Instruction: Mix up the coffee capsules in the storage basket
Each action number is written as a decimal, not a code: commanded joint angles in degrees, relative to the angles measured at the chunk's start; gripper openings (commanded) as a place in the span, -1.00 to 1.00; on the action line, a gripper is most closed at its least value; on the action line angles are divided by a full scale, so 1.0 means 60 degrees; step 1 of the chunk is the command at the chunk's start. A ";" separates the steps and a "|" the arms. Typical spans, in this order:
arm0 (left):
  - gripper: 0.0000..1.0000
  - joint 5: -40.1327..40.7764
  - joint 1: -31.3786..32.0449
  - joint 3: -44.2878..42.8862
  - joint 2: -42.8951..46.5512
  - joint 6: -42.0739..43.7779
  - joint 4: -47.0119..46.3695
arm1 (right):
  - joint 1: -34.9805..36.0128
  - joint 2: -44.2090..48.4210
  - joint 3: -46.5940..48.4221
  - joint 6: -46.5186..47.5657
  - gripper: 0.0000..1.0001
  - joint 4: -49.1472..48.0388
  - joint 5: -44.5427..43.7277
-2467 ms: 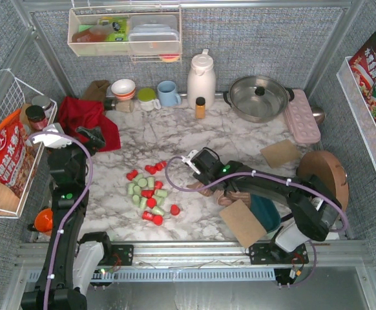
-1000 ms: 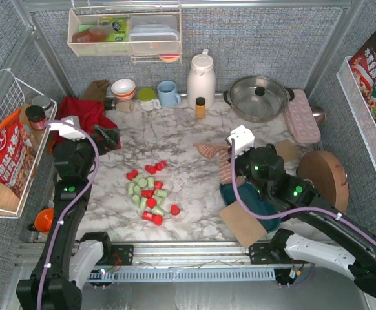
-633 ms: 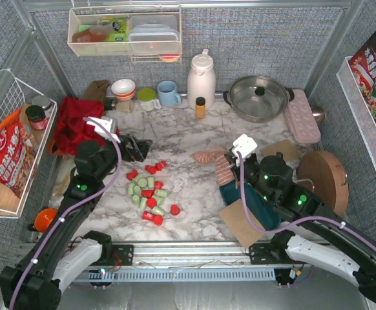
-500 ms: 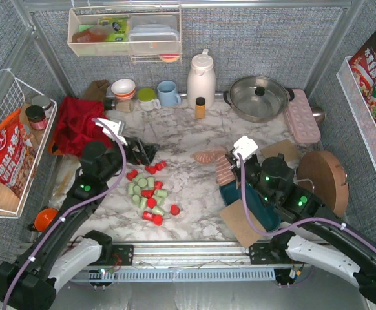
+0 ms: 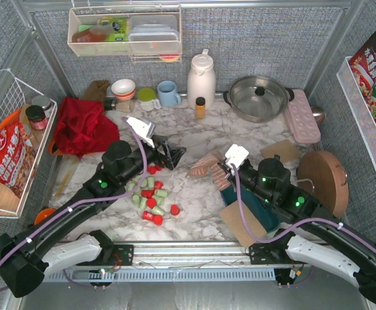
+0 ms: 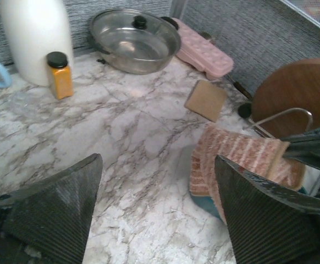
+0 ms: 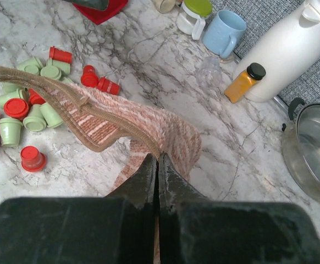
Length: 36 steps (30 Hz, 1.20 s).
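Red and mint-green coffee capsules [image 5: 150,194] lie loose in a cluster on the marble, not in the storage basket; the right wrist view has them at far left [image 7: 28,104]. The teal storage basket [image 5: 264,210] sits right of centre, mostly hidden under my right arm; the left wrist view catches a sliver [image 6: 207,203]. My right gripper [image 5: 218,169] [image 7: 157,157] is shut on a pink striped cloth [image 5: 204,165] [image 7: 121,118] [image 6: 242,159], held up left of the basket. My left gripper [image 5: 170,155] [image 6: 159,165] hovers open and empty above the capsules' far edge, facing the cloth.
Along the back stand a white thermos [image 5: 201,79], an orange bottle [image 5: 200,107], a blue mug [image 5: 168,93] and a steel pot [image 5: 259,97]. A red cloth [image 5: 81,126] lies at left. Cardboard pieces [image 5: 240,223] and a round wooden board [image 5: 323,174] flank the basket.
My left arm has swung from the left edge to the centre, its open gripper now over the capsules. My right gripper has lifted the cloth higher.
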State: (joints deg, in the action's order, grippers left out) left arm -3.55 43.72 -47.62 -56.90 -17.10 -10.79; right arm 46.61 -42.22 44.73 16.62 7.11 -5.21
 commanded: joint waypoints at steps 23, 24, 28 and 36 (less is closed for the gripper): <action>0.76 -0.1118 0.2066 -0.0119 -0.2088 0.1403 -0.1945 | 0.0010 0.0644 -0.0335 0.0100 -1.00 -0.0572 0.0801; 0.75 -0.1121 0.2103 -0.0146 -0.2156 0.1424 -0.1984 | 0.0010 0.0669 -0.0327 0.0101 -1.00 -0.0571 0.0816; 0.67 -0.1174 0.2278 -0.0198 -0.2434 0.1459 -0.2237 | 0.0010 0.0686 -0.0336 0.0063 -1.00 -0.0564 0.1025; -0.23 -0.1397 0.2526 -0.0510 -0.2949 0.1711 -0.2409 | 0.0010 0.0402 -0.0118 -0.0001 -1.00 -0.0316 0.0800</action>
State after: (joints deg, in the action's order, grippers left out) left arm -11.07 58.67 -49.36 -73.65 -8.27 -22.65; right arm 46.59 -39.53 43.07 17.19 5.93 0.40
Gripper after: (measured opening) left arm 0.518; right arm 0.004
